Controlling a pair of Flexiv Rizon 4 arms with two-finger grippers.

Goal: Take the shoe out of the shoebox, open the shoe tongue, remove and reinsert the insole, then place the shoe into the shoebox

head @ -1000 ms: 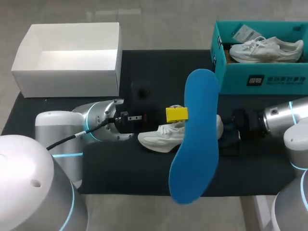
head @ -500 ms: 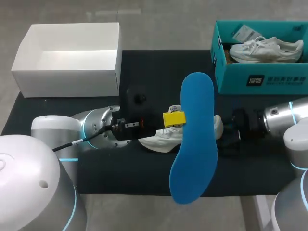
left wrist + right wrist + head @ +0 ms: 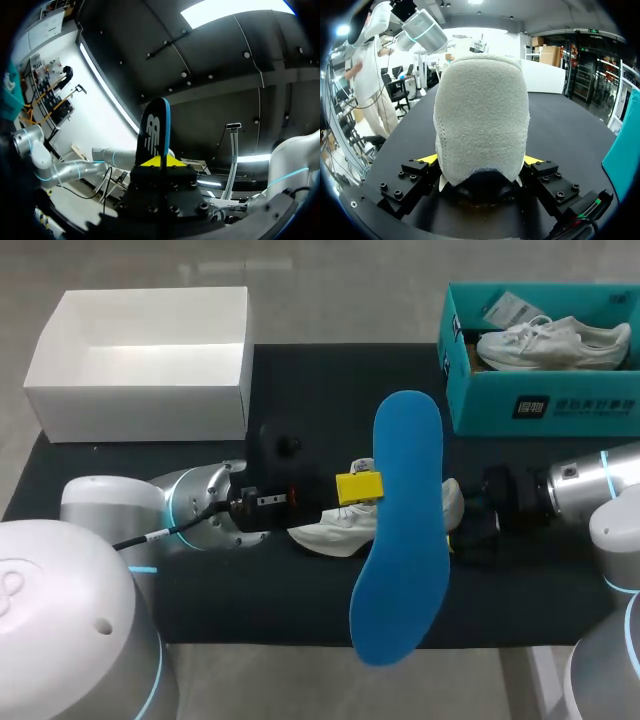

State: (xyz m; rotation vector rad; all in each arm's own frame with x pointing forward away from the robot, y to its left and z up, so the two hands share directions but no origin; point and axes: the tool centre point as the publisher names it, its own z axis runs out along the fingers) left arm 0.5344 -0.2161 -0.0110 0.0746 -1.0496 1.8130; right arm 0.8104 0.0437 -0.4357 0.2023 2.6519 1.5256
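Left gripper (image 3: 360,487): fingers clamped on the blue insole (image 3: 400,540), held raised over the black mat (image 3: 300,380) (edge-on in the left wrist view). Right gripper (image 3: 480,161): fingers appear pressed against both sides of the heel of the white shoe (image 3: 481,110), which lies mid-mat, outside the teal shoebox (image 3: 545,405).

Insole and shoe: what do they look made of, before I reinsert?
The insole, gripped by the left end effector, looks like thin foam: a smooth, matte blue face, keeping its flat shape unsupported. The foam is a guess from the look. The shoe, gripped at its heel by the right end effector, looks like off-white suede-like fabric with a fuzzy, napped surface.
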